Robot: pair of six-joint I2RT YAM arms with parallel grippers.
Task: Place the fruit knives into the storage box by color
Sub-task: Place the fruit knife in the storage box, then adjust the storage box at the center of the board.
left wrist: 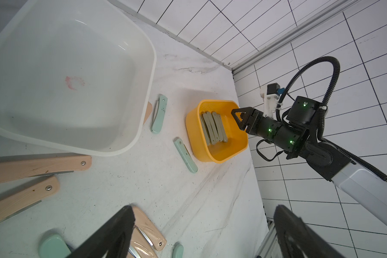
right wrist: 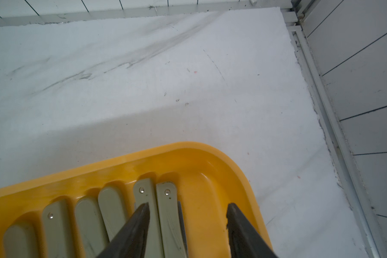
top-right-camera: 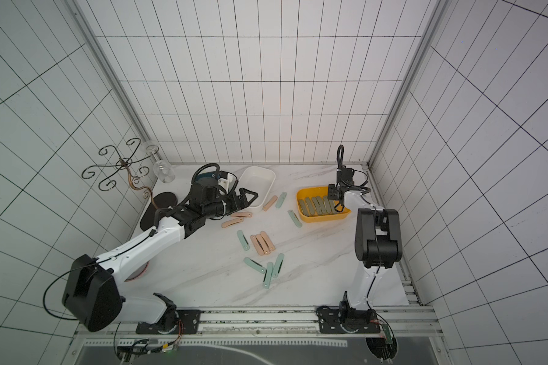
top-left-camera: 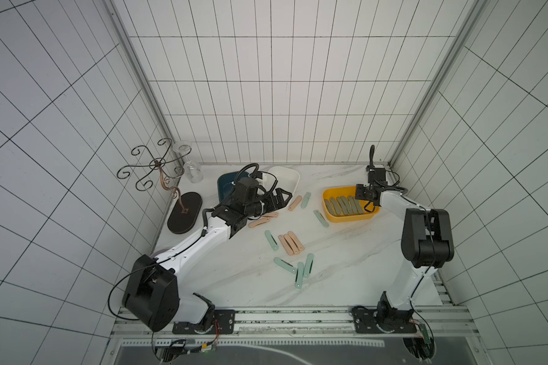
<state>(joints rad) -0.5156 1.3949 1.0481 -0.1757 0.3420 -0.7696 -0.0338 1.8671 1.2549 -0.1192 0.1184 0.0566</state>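
Note:
Several olive-grey fruit knives [top-left-camera: 342, 205] [right wrist: 168, 212] lie side by side in the yellow storage box [top-left-camera: 355, 218] [right wrist: 188, 154]. My right gripper [right wrist: 188, 207] [left wrist: 238, 117] hangs open just above that box's right end, nothing held. Peach-pink knives [top-left-camera: 290, 243] and mint-green knives [top-left-camera: 284, 264] lie scattered on the marble table. My left gripper [top-left-camera: 283, 199] [left wrist: 203, 212] stands open and empty beside the white box [top-left-camera: 293, 186] [left wrist: 148, 89], above two pink knives [top-left-camera: 260, 222].
A dark blue box [top-left-camera: 225, 189] sits behind my left wrist, partly hidden. A wire rack [top-left-camera: 152, 167] on a black oval base [top-left-camera: 184, 211] holds a hanging wine glass [top-left-camera: 192, 170] at the back left. Tiled walls close in the table.

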